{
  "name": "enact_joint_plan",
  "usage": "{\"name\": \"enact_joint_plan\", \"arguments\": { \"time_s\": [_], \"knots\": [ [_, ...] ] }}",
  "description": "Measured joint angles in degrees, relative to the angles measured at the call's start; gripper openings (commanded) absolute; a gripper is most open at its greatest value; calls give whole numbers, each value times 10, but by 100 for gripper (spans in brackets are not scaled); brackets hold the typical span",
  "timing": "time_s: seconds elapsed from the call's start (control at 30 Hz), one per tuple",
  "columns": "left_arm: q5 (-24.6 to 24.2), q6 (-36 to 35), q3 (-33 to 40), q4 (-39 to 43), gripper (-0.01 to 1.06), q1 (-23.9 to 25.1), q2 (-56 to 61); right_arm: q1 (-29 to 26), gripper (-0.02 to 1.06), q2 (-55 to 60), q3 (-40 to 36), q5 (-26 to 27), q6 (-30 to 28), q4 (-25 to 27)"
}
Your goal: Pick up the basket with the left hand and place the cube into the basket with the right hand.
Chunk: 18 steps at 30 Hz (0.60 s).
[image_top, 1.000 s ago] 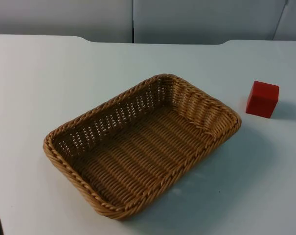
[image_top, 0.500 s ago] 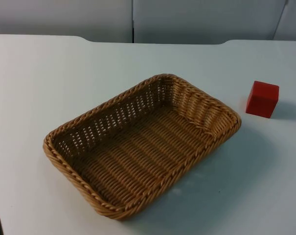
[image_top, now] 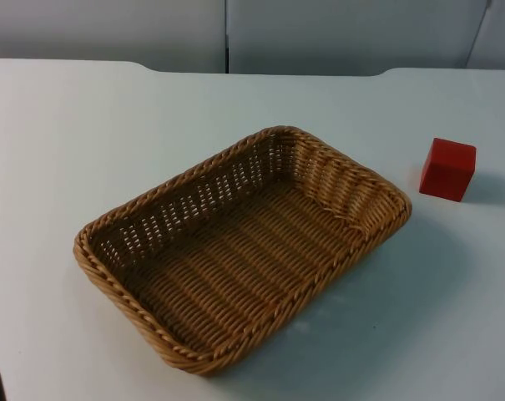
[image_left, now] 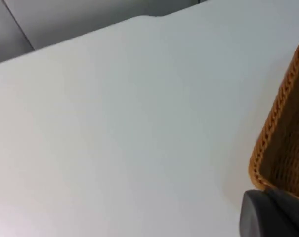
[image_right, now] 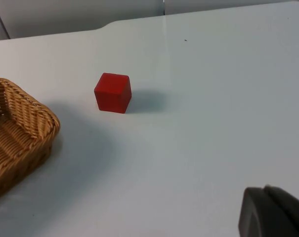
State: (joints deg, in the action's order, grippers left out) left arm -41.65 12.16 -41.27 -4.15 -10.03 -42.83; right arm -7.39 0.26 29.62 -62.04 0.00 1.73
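The wicker basket (image_top: 244, 246) is lying flat on the white desk (image_top: 85, 134), its long axis running diagonally from the near left to the far right. The red cube (image_top: 447, 170) is sitting on the desk just beyond the basket's right end, apart from it. The left hand (image_left: 275, 217) is hovering beside the basket's left corner rim; the right hand (image_right: 275, 213) is waiting well short of the cube. Both hands are closed; neither appears to be holding anything.

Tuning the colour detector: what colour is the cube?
Red, plain on every visible face. The cube shows best in the right wrist view, standing on the white table beside the basket.
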Motion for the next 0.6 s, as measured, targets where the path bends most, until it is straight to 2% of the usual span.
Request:
{"name": "enact_joint_plan", "arguments": {
  "time_s": [0.1,0.13,0.23,0.27,0.33,0.37,0.5,0.6],
  "knots": [
    [11,85,0,-127,0,0,-66,0,0,0,0,0,0,0],
    [11,85,0,-127,0,0,-66,0,0,0,0,0,0,0],
    [33,240,0,-313,0,0,-107,0,0,0,0,0,0,0],
    [33,240,0,-313,0,0,-107,0,0,0,0,0,0,0],
    [38,351,0,-452,0,0,-135,0,0,0,0,0,0,0],
    [38,380,0,-488,0,0,-149,0,0,0,0,0,0,0],
    [34,409,0,-526,0,0,-193,0,0,0,0,0,0,0],
    [33,403,0,-529,0,0,-222,0,0,0,0,0,0,0]
  ]
}}
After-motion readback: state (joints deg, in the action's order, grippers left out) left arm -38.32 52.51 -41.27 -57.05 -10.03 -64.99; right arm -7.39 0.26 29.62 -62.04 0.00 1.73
